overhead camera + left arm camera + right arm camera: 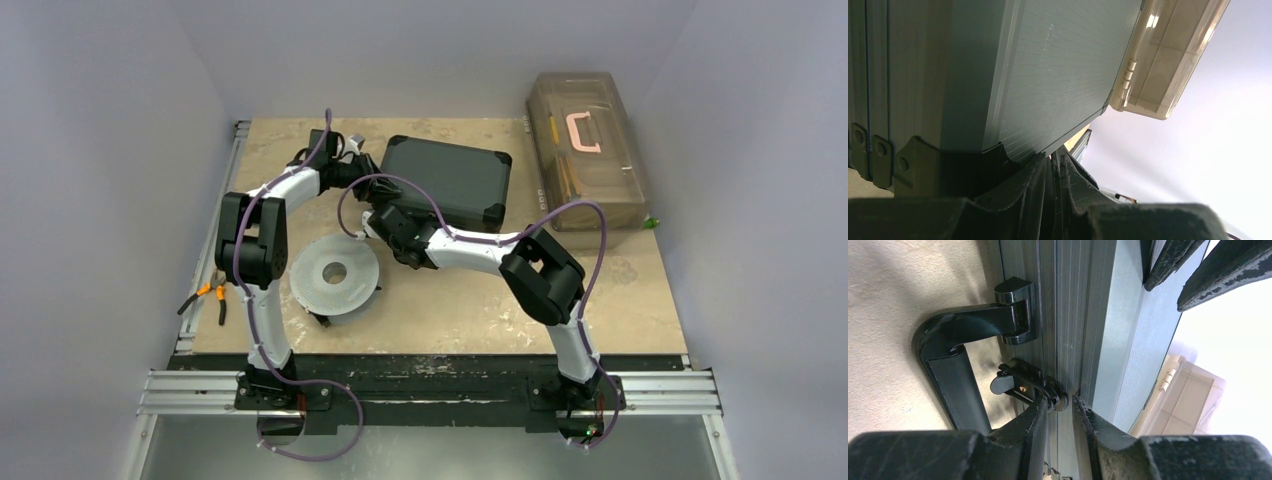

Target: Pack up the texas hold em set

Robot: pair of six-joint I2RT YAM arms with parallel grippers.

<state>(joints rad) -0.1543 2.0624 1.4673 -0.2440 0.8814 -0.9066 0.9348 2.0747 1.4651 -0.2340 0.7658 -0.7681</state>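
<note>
Right gripper [1060, 402]: jaws stood a little apart and clamped nothing; the tips straddled the seam on the case's handle side.
Latch [1023, 382]: black, lying against that side, its round end right at the right gripper's fingertips; contact could not be told.
Handle [955, 365]: black, folded down toward the table, just beside the right gripper on the latch's side.
Left gripper [1053, 167]: fingers drawn nearly together with only a thin slit between them; whether they pinched anything could not be told. The tips sat at the case's lower edge, beside a corner cap [948, 160].
Briefcase [447, 180]: closed and flat on the table, directly ahead of both grippers, which met at one corner of it.
Edges: the ribbed lid ran up and away from the left gripper, its rim just above the fingers.
Open room: tight between the two grippers; bare board lay open past the handle, on the right gripper's outer side.
Disc [335, 272]: grey-white, behind the right gripper toward the bases, near but apart.
Toolbox [588, 150]: translucent brown, beyond the case from both grippers and well apart from them.
Pliers [205, 295]: orange-handled, at the table's left rim, well behind the left gripper.
Table [450, 310]: tan, mottled and scuffed, with metal rails along its left and near edges.
Room: plain pale walls on three sides.
</note>
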